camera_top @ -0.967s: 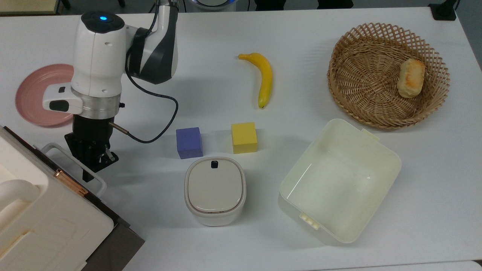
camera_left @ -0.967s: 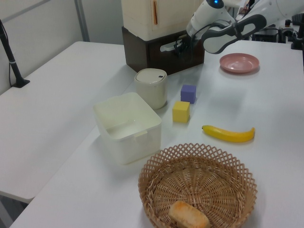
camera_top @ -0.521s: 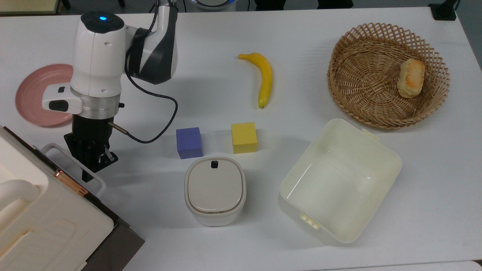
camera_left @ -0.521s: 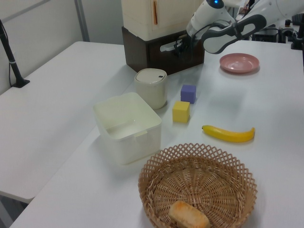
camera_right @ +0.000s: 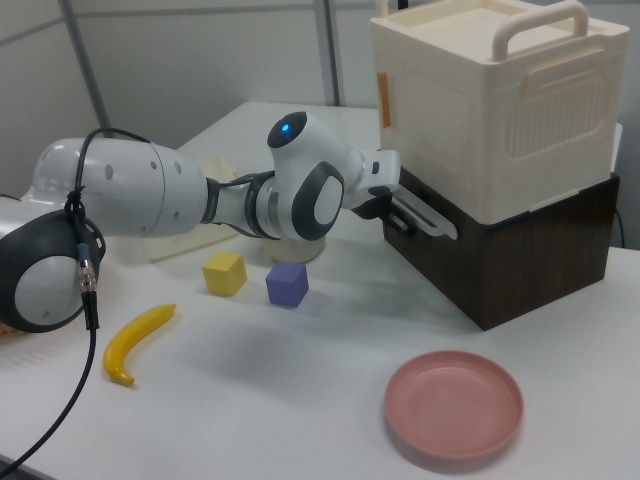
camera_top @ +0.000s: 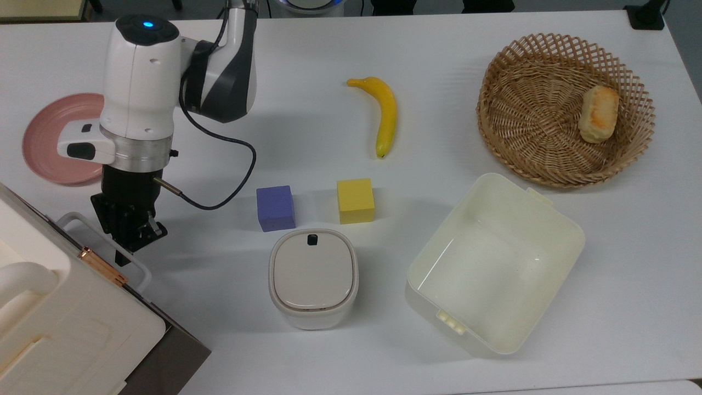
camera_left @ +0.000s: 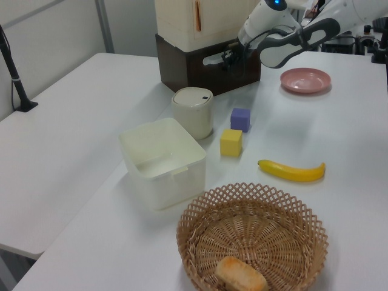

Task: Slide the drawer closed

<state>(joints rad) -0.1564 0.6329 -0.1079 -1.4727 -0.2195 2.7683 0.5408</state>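
Arm: I see my gripper (camera_top: 127,241) pointed down at the drawer (camera_right: 520,262) handle (camera_top: 104,238).
Grip: cannot tell.
Cubes: two beside drawer.

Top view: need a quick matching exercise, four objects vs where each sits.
Things:
1. bread roll
2. purple cube
3. pink plate
4. banana

Places:
A. at the top view's left edge, partly under the arm
B. inside the wicker basket
C. bare table, above the yellow cube in the top view
D. just above the lidded cream container in the top view, beside the yellow cube

Pairs: 1-B, 2-D, 3-A, 4-C
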